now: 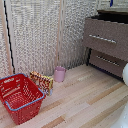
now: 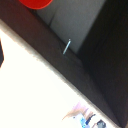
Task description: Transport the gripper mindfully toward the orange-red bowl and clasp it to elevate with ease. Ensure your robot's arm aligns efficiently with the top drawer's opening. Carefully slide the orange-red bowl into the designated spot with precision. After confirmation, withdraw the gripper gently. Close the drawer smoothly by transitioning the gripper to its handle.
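Exterior, furniture: I count two grey-brown wooden drawers, the top drawer and a lower one, each with one slim silver bar handle; the top handle looks easy to reach.

Exterior, arm: only two white pieces of the robot's arm poke in at the exterior view's right edge. No gripper in sight here.

Exterior, floor clutter: one big red plastic basket with a blue rim, one pale pink cup and one small orange-yellow patterned thing between them. What that last one is, I can't tell.

Wrist, bowl: one small glossy orange-red bowl, just a slice of it at the frame edge, apparently sitting over a grey inner surface inside a dark wooden compartment. I'd guess that's the top drawer, so the bowl seems to be in its spot already.

Wrist, gripper: fingers aren't visible, so honestly can't tell how wide it's spread or whether it's got anything.

Handling guess: bowl looks light, rigid and slick; if I had to regrab it, I'd pinch across the rim wall, gently, since glossy stuff slips.

Wrist, extras: one small silvery pin-like thing on the drawer's inside wall.
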You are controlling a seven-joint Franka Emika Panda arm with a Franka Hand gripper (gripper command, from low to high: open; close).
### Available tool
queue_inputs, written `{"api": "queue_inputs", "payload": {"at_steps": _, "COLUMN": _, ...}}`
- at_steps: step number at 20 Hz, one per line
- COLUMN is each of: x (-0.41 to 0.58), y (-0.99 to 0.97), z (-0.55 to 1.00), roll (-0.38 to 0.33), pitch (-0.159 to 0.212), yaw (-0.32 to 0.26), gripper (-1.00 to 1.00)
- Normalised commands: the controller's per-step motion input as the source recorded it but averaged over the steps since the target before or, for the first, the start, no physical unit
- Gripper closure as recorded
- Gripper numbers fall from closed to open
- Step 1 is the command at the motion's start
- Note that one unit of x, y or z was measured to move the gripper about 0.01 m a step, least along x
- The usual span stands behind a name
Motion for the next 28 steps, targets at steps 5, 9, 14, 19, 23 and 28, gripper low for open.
{"api": "queue_inputs", "payload": {"at_steps": 5, "x": 0.118, "y": 0.29, "z": -0.29, "roll": -0.371, "pitch": 0.070, "yaw": 0.096, "gripper": -1.00}}
{"api": "queue_inputs", "payload": {"at_steps": 9, "x": 0.005, "y": 0.06, "z": -0.22, "roll": -0.375, "pitch": 0.085, "yaw": 0.151, "gripper": -1.00}}
{"api": "queue_inputs", "payload": {"at_steps": 14, "x": -0.086, "y": 0.00, "z": -0.12, "roll": -0.375, "pitch": 0.108, "yaw": 0.183, "gripper": -1.00}}
{"api": "queue_inputs", "payload": {"at_steps": 19, "x": -0.215, "y": 0.00, "z": -0.07, "roll": -0.359, "pitch": 0.160, "yaw": 0.190, "gripper": -1.00}}
{"api": "queue_inputs", "payload": {"at_steps": 23, "x": -0.260, "y": 0.03, "z": -0.05, "roll": -0.330, "pitch": 0.216, "yaw": 0.175, "gripper": -1.00}}
{"api": "queue_inputs", "payload": {"at_steps": 28, "x": -0.249, "y": 0.10, "z": -0.04, "roll": -0.323, "pitch": 0.236, "yaw": 0.153, "gripper": -1.00}}
